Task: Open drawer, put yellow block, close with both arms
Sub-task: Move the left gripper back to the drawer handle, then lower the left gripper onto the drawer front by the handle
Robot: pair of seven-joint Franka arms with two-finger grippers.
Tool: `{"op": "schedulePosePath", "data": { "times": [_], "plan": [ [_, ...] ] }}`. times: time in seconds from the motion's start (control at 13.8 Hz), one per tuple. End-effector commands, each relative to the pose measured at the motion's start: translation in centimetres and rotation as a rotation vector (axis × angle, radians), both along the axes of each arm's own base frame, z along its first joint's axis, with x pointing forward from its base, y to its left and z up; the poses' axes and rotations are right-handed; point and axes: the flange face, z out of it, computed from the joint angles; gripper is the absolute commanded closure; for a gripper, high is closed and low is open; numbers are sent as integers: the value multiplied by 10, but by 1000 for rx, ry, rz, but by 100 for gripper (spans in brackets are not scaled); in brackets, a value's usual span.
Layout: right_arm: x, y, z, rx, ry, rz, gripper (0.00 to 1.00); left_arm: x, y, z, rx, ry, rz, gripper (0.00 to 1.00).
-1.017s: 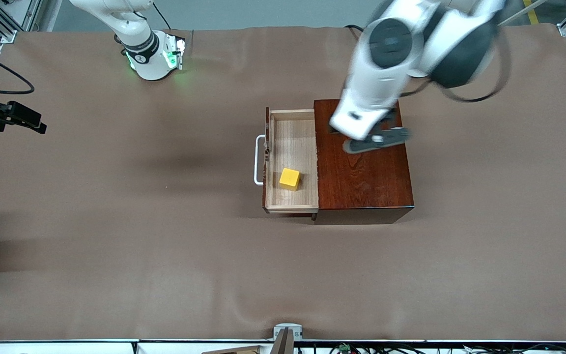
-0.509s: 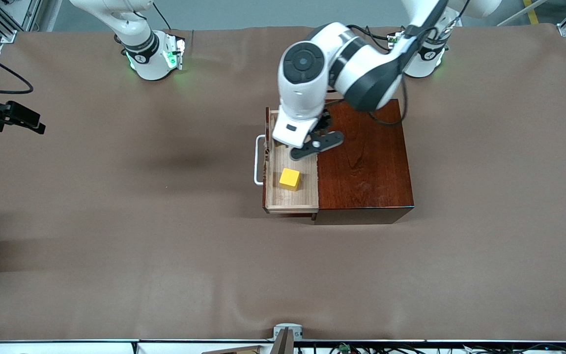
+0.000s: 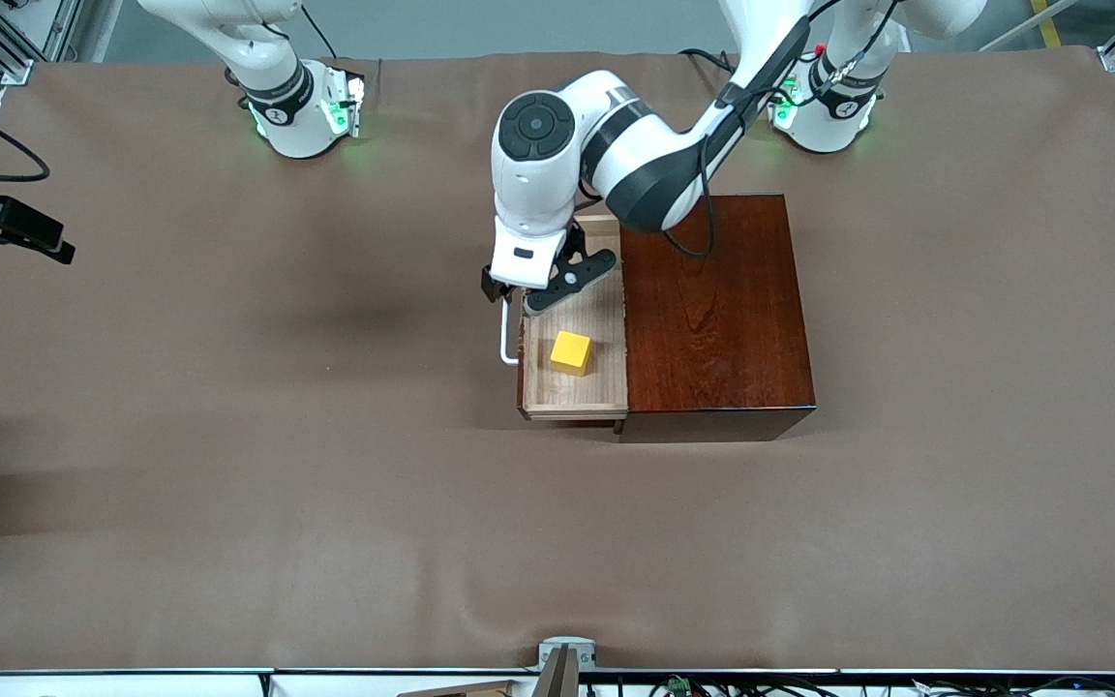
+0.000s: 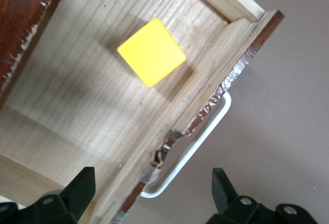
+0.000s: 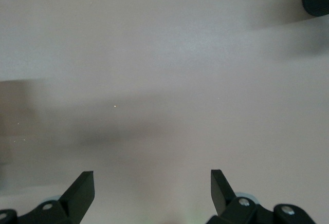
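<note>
Nearest the front camera, inside the pulled-out drawer (image 3: 574, 387), the yellow block (image 3: 571, 352) rests on the pale wood floor, in the part of the tray closest to that camera. It lies apart from the tray's walls, and nothing grips it. The white bar handle (image 3: 505, 339) runs along the drawer's front, on the side toward the right arm's end of the tabletop (image 3: 228, 436). Over the handle's end farthest from the camera and the drawer's front edge hangs the left hand (image 3: 524, 293), its fingers (image 4: 77, 193) spread wide and empty; in the left wrist view they straddle the front panel and the handle without touching either. The dark reddish-brown box (image 3: 712, 310) holds the tray. The right hand (image 5: 152, 190) waits over bare tabletop, fingers wide apart, holding nothing.
</note>
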Motion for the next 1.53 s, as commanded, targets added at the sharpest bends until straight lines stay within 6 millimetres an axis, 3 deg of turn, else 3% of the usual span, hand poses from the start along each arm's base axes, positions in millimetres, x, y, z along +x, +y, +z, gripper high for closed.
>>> {"op": "schedulePosePath", "data": {
  "times": [0.0, 0.44, 0.87, 1.24, 1.45],
  "plan": [
    [-1, -4, 6, -6, -3, -10, 0, -4, -19, 2, -51, -22, 162, 0],
    [-1, -5, 10, -7, -10, -15, 0, -14, -33, -5, -74, 13, 454, 0],
    [-1, -6, 10, -6, -12, -21, 0, -9, -38, -29, -86, 69, 873, 0],
    [0, -4, 9, -6, -10, -17, 0, -14, -52, -57, -97, 43, 949, 0],
    [1, -1, 8, -16, -13, -2, 0, -19, -53, -61, -69, -5, 960, 0]
  ]
}}
